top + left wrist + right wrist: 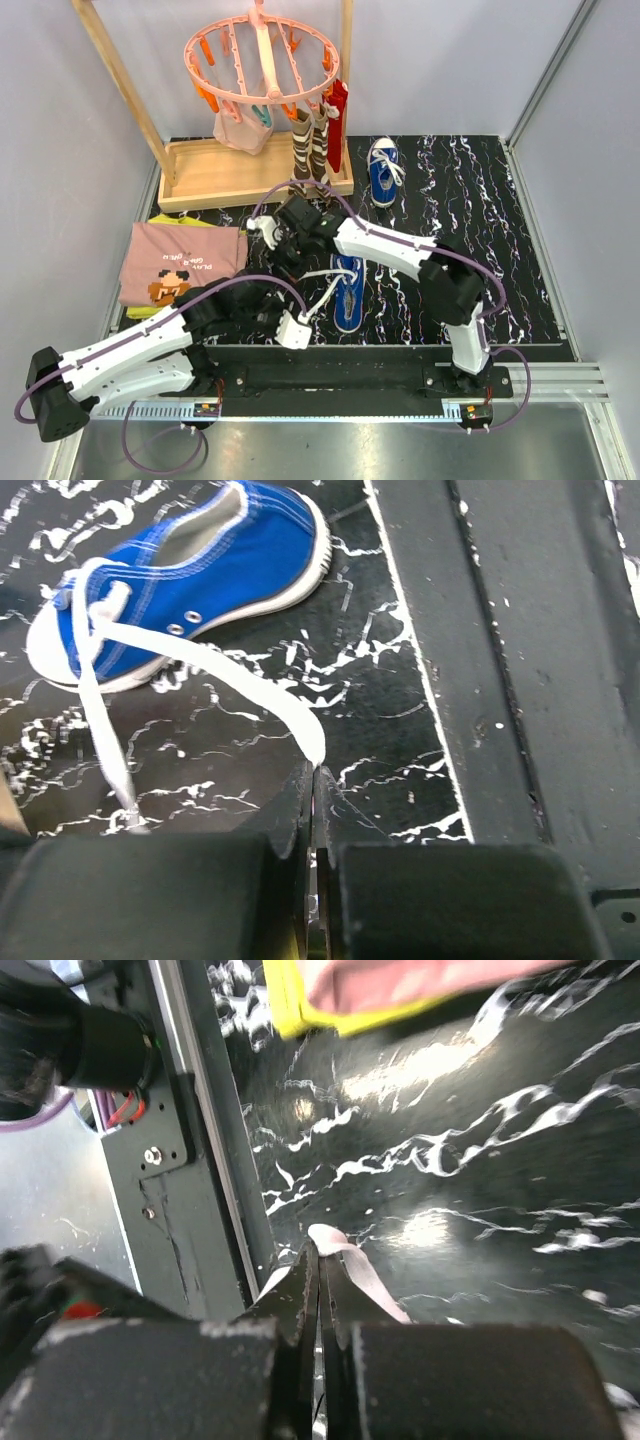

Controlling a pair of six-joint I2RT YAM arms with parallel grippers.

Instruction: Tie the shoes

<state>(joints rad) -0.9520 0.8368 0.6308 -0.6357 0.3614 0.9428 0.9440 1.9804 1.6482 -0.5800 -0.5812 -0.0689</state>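
A blue shoe (349, 292) lies near the middle of the near edge of the table (500, 250). The left gripper (314, 780) sits just beside it toward the near-left corner, clamped tight on one lace (250, 680). The right gripper (320, 1265), on the shoe's far-left side, pinches the other lace (345, 1250). The second shoe (383, 170) lies by the far edge, well apart from both grippers.

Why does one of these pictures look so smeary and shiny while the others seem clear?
Top external: the light is even and sharp, with the near sneaker and the far sneaker both crisp. Left wrist: the near sneaker and white lace are sharp, while the left tool is dark and soft. Right wrist: this is the blurriest, with white glare on the black mat, a smeared pink shirt and the right tool unfocused.
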